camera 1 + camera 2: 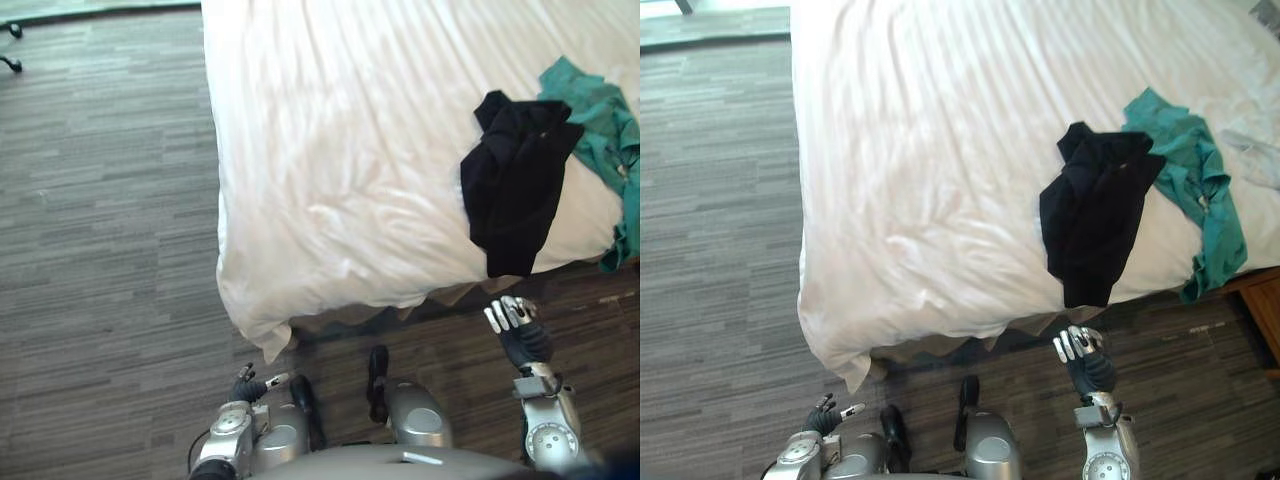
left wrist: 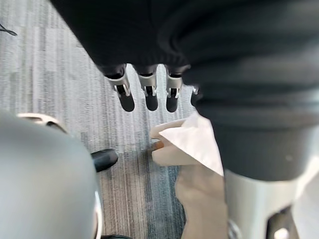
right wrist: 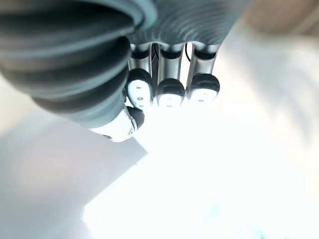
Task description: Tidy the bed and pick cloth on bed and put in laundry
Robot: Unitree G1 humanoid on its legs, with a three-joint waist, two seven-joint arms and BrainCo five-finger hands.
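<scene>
**Bed** (image 1: 330, 150): white sheet, lightly creased, with the near corner hanging loose over the grey plank floor (image 1: 100, 250).

**Black cloth** (image 1: 515, 185): crumpled on the sheet at the near edge, toward our right, its lower end drooping over the side.

**Green cloth** (image 1: 600, 125): touching the black one on its right and also trailing off the edge.

**Right hand** (image 1: 515, 322): low in front of the bed, just below the black cloth but apart from it, with the fingers curled closed and empty.

**Left hand** (image 1: 255, 385): down near the floor, well apart from both cloths, with the fingers relaxed and holding nothing.

**Progress, as we judge it**: barely begun. Both cloths are still on the bed and neither has been picked up. The creases and the loose corner still need smoothing — the whole laundry run is still to do. We take the black cloth for the first pick, since it lies nearest the right hand.
</scene>
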